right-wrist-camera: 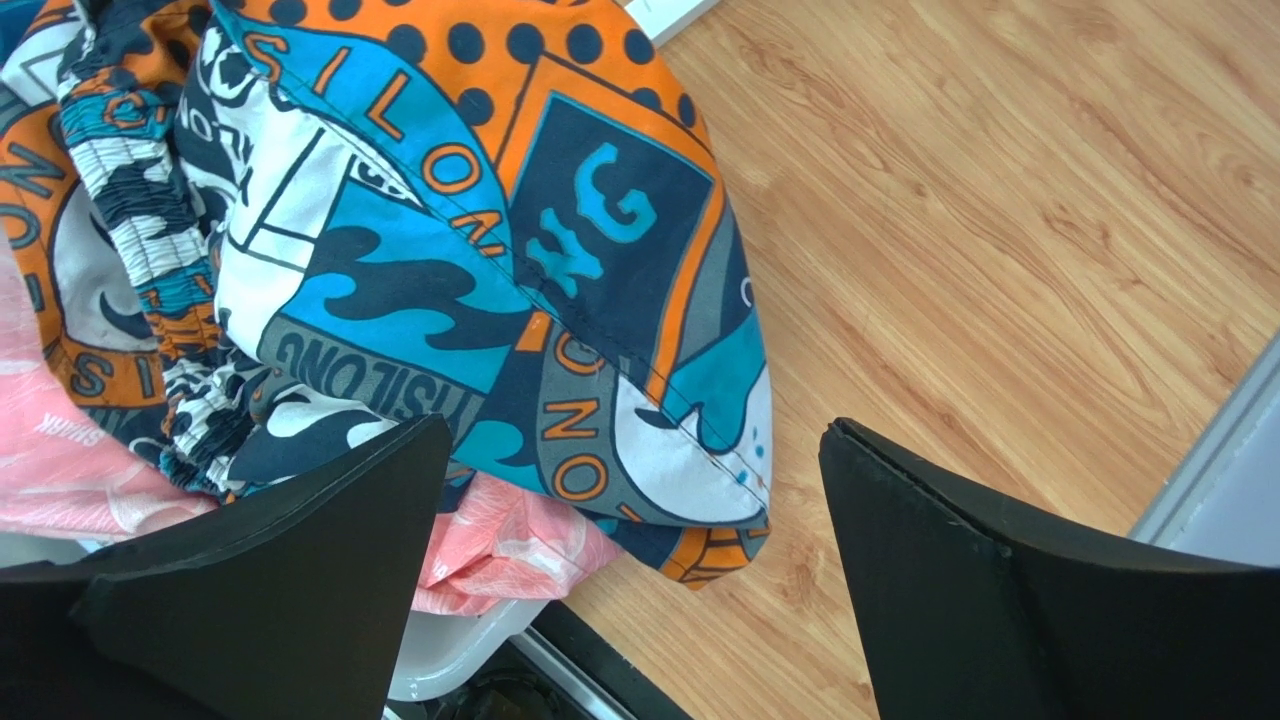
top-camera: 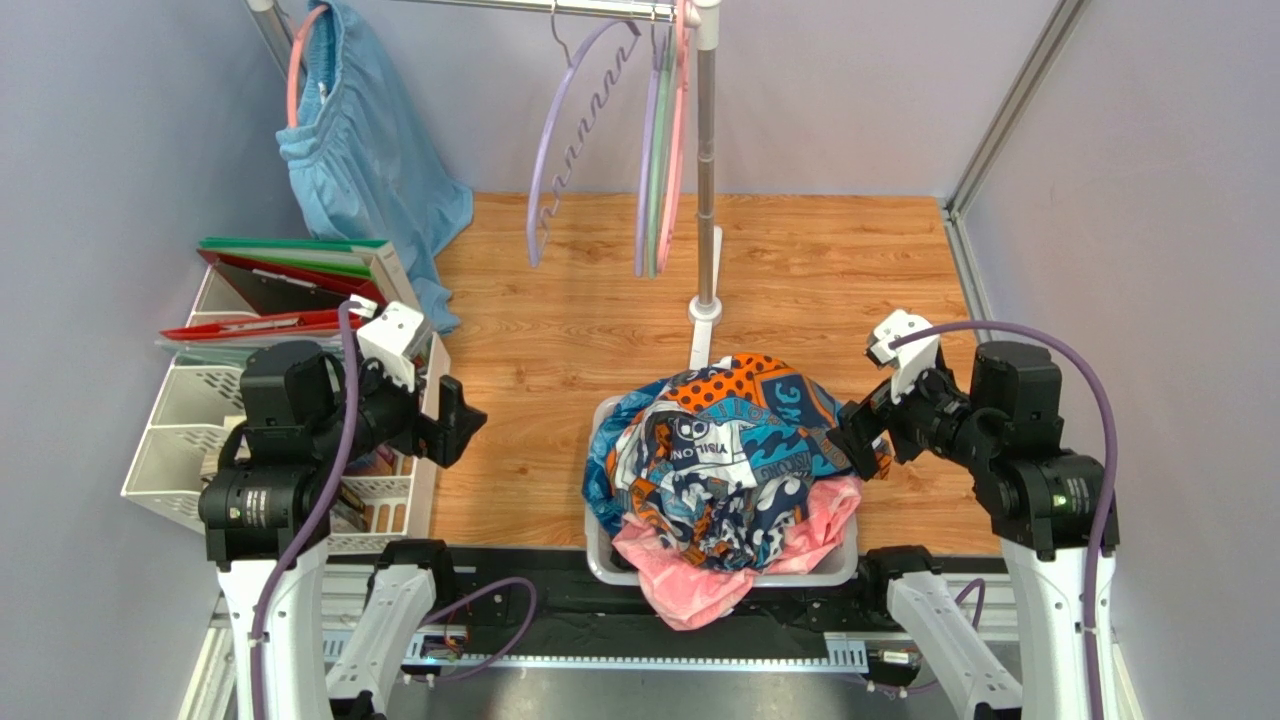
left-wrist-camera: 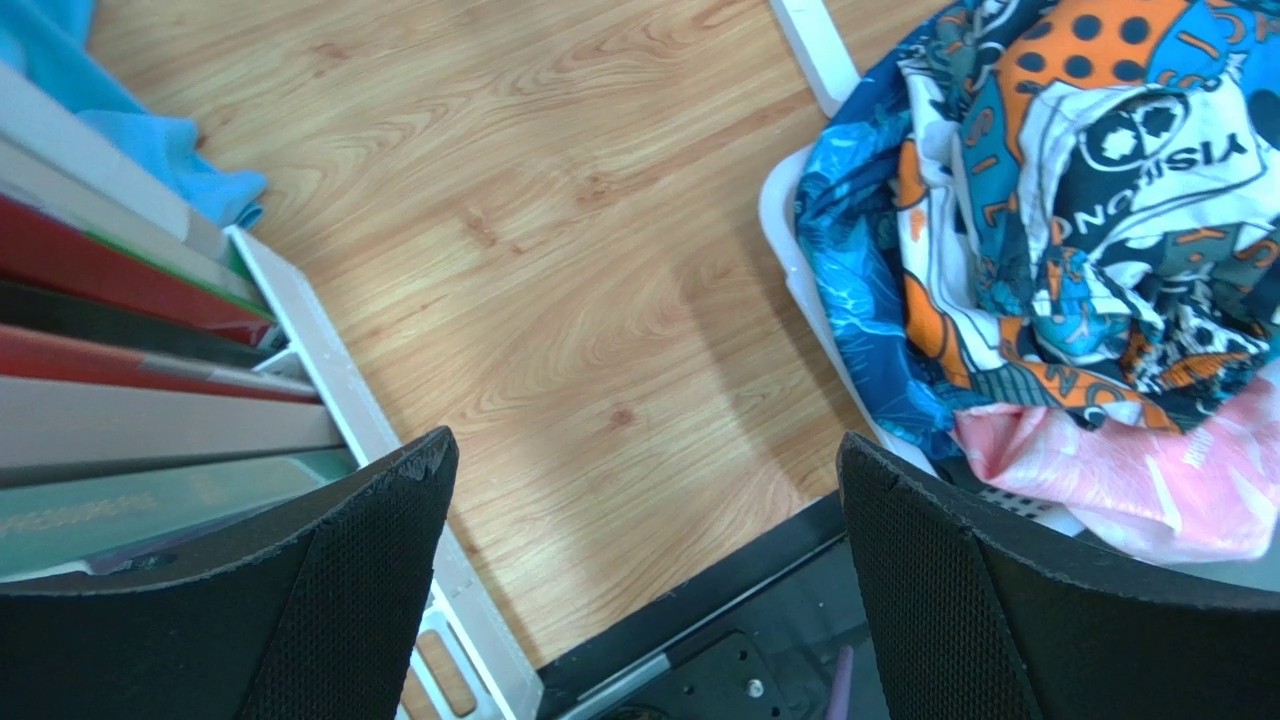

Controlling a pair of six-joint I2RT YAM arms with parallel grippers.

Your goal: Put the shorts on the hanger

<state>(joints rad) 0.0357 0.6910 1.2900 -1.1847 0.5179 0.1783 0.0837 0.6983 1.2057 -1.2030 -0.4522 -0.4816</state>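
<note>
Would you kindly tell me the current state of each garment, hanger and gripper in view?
shorts: crumpled in a heap in the bin, on top of the pink garment, not held.
hanger: empty, hanging from the rail.
light-blue shorts: hung up at the rail's left end.
left gripper: open, empty, over bare wood.
right gripper: open, empty, at the heap's right edge.

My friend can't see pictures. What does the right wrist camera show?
Colourful swirly shorts lie heaped on a pink garment in a white basket, beside bare wooden table. The right hand is open, its two black fingers at the bottom, holding nothing.
</note>
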